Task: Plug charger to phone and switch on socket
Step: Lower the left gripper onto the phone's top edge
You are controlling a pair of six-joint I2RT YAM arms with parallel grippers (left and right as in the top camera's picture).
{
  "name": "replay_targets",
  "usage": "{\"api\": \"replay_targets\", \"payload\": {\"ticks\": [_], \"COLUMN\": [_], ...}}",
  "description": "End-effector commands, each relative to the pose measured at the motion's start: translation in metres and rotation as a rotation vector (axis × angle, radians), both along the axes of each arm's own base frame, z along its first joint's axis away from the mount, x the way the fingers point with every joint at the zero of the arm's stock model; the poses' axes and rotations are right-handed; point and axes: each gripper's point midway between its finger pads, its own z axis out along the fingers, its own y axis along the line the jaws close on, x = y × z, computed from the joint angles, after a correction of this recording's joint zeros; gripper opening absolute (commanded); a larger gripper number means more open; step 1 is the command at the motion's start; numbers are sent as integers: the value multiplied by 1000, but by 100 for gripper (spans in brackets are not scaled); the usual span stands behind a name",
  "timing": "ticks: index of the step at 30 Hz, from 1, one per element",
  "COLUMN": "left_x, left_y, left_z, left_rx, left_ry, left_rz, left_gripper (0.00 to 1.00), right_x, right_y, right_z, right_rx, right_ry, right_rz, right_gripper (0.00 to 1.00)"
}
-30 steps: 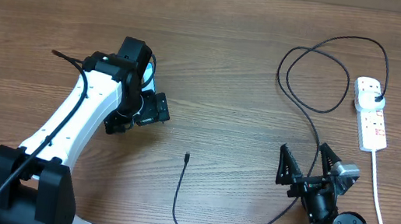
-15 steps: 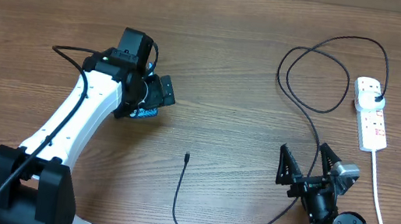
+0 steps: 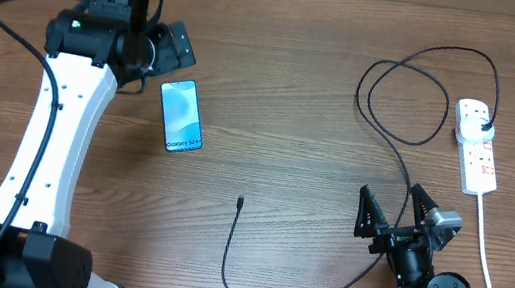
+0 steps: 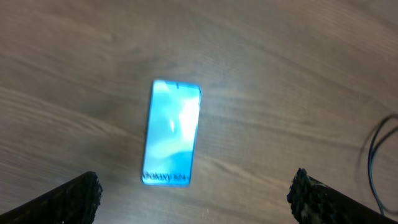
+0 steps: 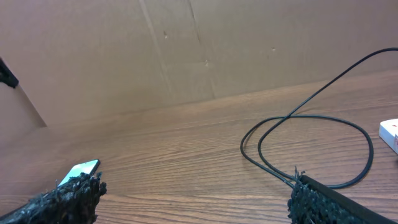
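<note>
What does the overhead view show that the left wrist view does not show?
Only overhead: the socket, the charger's plug and its free tip, and the right tool, open. Only left wrist: a close look at the left tool, its fingertips wide apart. Both: the phone, lying screen up on the table, touched by nothing.

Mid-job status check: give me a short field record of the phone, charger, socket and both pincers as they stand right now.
phone: lying flat, screen up and lit, nothing plugged in
charger tip: loose, apart from phone
charger plug: appears seated in the socket's far outlet
socket: on or off, cannot tell
left pincer: open, empty, clear of phone
right pincer: open, empty
</note>
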Motion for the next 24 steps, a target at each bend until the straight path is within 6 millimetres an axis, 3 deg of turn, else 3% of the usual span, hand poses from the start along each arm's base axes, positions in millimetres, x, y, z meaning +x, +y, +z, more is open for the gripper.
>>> {"api": "replay_targets", "payload": {"ticks": [1, 7, 24], "left_x": [1, 0, -12], "left_y": [9, 9, 10], "left_z": [3, -25, -142], "left_rx": [90, 93, 138], "left_ry": [-10, 56, 419], "left_rz": [2, -1, -42], "left_gripper": [100, 100, 100], "right_x": [0, 0, 0], "right_y": [0, 0, 0], "right_z": [-1, -1, -1], "right_rx": [-2, -2, -2], "right_ry": [-6, -7, -6], "right_rz": [0, 0, 0], "right_gripper": [100, 100, 100]}}
